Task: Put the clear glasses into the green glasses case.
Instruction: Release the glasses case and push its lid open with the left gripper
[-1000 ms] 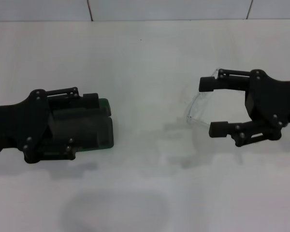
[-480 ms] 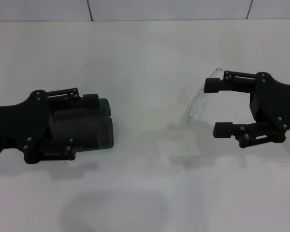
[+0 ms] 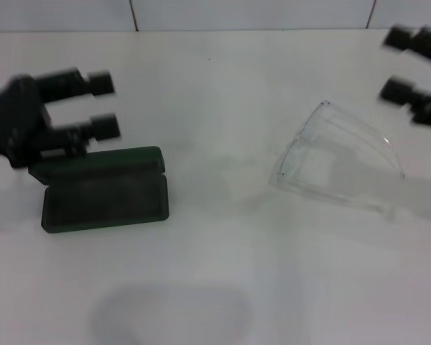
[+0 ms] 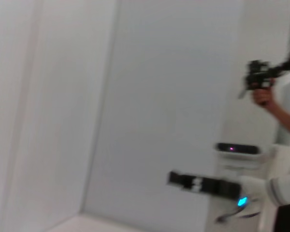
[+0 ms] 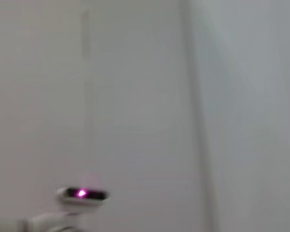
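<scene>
Between green glasses case (image 3: 105, 198) and clear glasses (image 3: 337, 165), bare table (image 3: 223, 273); both pincers (image 3: 104, 104) (image 3: 396, 65) apart.

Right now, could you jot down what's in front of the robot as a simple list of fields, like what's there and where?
surface: white table
green glasses case: on the robot's left side, lying flat, lid raised
clear glasses: on the robot's right side, lying on the table, apart from the case
left gripper: above and behind the case, fingers apart, holding nothing
right gripper: far right corner, beyond the glasses, fingers apart, holding nothing
glasses in case: not yet
</scene>
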